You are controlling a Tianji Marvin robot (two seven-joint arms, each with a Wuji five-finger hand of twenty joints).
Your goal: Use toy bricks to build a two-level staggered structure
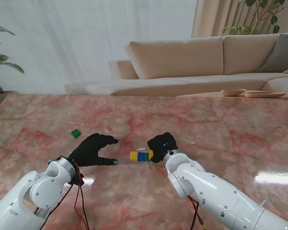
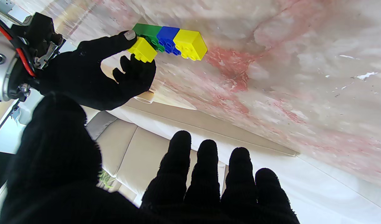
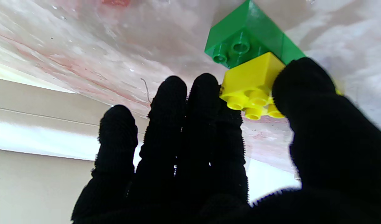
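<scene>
Bricks form a row of 3 [image 1: 140, 155] on the marble table [image 1: 221, 129] — yellow, blue, green — with its long axis running left to right in the stand view, between the 2 hands. A 2nd yellow brick [image 2: 143, 49] is pinched in the right hand [image 1: 162, 145], thumb on 1 side and fingers on the other, and is held over the green brick [image 3: 249, 40] at the right end of the row. From the left wrist view it appears to overlap that brick only in part, which suits a staggered 2nd level; whether its underside is already seated on the studs cannot be told.

The left hand [image 1: 93, 149] lies just left of the row, holding nothing, its fingers spread and its thumb pointed toward the yellow end brick [image 2: 190, 45]. A stray green brick [image 1: 76, 133] lies farther from me, well apart from the row.

The right hand is plainly the nearer — the row lies directly under its fingertips, so the coming move is judged to be a straight press down, with the offset along the row's long axis kept.
</scene>
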